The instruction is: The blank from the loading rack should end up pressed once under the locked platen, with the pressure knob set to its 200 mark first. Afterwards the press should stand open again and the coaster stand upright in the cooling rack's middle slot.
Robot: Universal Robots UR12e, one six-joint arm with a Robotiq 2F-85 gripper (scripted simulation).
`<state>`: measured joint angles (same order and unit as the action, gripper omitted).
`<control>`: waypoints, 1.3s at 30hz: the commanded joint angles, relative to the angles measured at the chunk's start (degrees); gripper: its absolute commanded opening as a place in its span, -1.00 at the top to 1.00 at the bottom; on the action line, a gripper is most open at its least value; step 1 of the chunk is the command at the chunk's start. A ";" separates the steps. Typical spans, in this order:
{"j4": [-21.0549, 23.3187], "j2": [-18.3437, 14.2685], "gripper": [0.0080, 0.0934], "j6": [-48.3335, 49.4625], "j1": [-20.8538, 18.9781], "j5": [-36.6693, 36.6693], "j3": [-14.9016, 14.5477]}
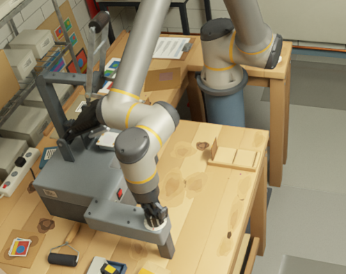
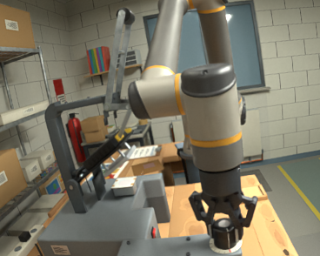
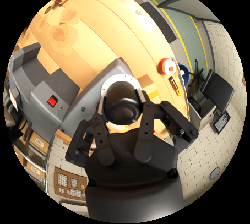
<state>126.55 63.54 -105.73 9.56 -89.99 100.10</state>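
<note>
The white blank [image 1: 107, 139] [image 2: 123, 186] lies flat on the press bed, under the raised black platen [image 1: 80, 121] [image 2: 103, 150]. The press handle [image 1: 94, 52] [image 2: 118, 56] stands upright. The black pressure knob [image 1: 154, 221] [image 2: 224, 230] [image 3: 122, 103], on a white dial at the end of the press's grey arm, is held by my gripper [image 1: 155, 217] [image 2: 224, 224] [image 3: 121, 100], which is closed around it from above. The dial's marks are too small to read.
The wooden cooling rack [image 1: 235, 156] lies on the bench to the right of the press, its slots empty. A red switch [image 1: 119, 193] [image 3: 52, 101] sits on the press body. A hand roller [image 1: 63, 258] and small boxes lie at the bench's near edge, a power strip [image 1: 14, 172] to the left.
</note>
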 commanded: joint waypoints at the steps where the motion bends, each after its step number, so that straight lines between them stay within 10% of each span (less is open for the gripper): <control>1: 0.02 0.05 0.85 -0.01 0.00 -0.01 -0.05; 32: 0.02 0.05 -0.60 -0.01 0.00 -0.01 -0.05; 39: 0.02 0.05 -0.64 -0.01 0.00 -0.01 -0.05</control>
<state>126.55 63.54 -105.74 9.56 -90.00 100.09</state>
